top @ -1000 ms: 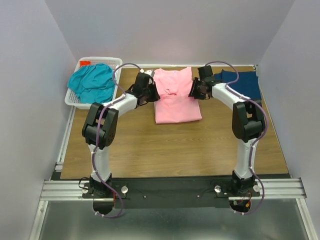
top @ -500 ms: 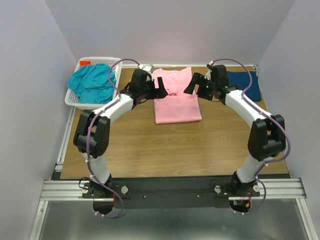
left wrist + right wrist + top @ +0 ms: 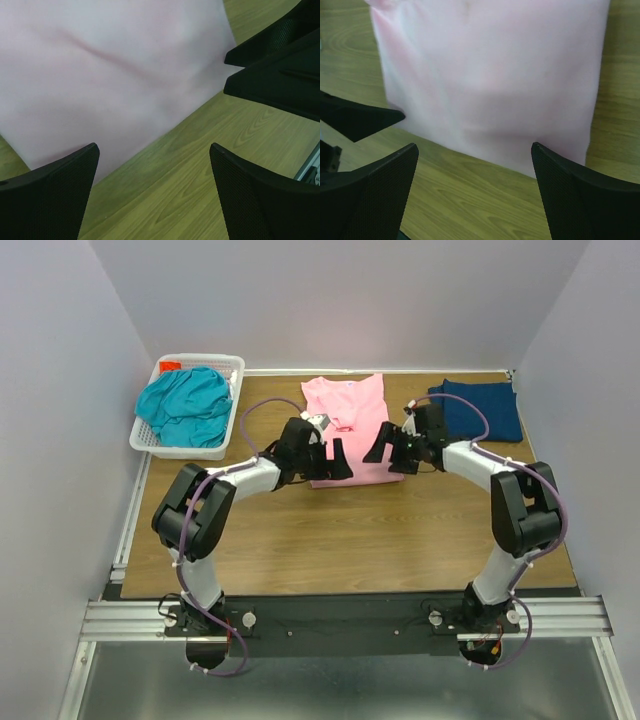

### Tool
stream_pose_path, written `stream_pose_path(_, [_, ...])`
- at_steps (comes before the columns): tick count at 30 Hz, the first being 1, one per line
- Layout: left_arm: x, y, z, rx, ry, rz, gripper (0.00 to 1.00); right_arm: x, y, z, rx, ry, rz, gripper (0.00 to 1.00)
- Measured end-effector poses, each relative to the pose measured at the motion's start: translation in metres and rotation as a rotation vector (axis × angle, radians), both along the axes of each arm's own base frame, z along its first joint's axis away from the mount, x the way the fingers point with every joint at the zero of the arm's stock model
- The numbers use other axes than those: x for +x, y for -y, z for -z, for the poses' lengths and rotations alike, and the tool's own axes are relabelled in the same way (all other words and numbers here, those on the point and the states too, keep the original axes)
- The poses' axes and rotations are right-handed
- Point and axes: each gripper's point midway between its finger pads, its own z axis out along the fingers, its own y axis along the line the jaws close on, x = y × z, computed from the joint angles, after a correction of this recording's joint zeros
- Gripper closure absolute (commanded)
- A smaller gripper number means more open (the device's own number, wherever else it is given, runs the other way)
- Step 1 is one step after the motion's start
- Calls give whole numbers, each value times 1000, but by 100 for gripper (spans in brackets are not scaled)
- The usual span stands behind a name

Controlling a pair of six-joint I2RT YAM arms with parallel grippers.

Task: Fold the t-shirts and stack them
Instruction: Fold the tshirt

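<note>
Table (image 3: pixel 350 530), left gripper (image 3: pixel 336 461), right gripper (image 3: pixel 386 453) wide, seemingly over pink t-shirt (image 3: pixel 345 408) hem

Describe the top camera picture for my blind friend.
The left gripper and right gripper, both open, hover at the near edge of a folded pink t-shirt. A navy t-shirt lies at right; a teal t-shirt fills the basket at left.

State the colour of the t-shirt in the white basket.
Teal; the t-shirt shows best in the top external view.
</note>
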Motion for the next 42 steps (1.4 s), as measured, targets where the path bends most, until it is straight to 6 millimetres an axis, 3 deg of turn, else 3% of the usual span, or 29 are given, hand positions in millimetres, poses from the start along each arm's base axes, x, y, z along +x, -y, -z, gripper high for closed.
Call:
stream_pose_path(5, [-17,-12,27,28,-64,-10,2,-17,14,41,-65,-82,37,0])
stream_pose_path(12, [-21,-14,32,-6,-41,-26,2,-22,16,42,-50,-32,42,0])
stream_pose_path(15, [-31,-20,33,-20,-36,-33,2,-32,17,43,-43,-22,43,0])
stream_pose_path(21, [-64,-35,34,-31,-57,-41,2,-75,19,42,-32,-35,34,0])
stream_pose_path(25, [-100,-50,32,-17,-79,-50,2,-122,21,46,-41,-70,5,0])
stream_pose_path(29, [-123,-64,25,22,-100,-82,2,-149,25,34,-50,-76,-10,0])
stream_pose_path(34, [-125,-79,-5,18,-38,-155,2,-144,25,-12,11,63,22,0])
stream_pose_path(36, [-125,-86,-10,29,-30,-188,2,-143,25,-20,23,86,36,0])
stream_pose_path(39, [-127,-98,-4,69,-50,-245,5,-144,25,-16,24,64,43,0])
stream_pose_path(42, [-131,-108,13,116,-90,-284,16,-148,23,4,10,-15,37,0])
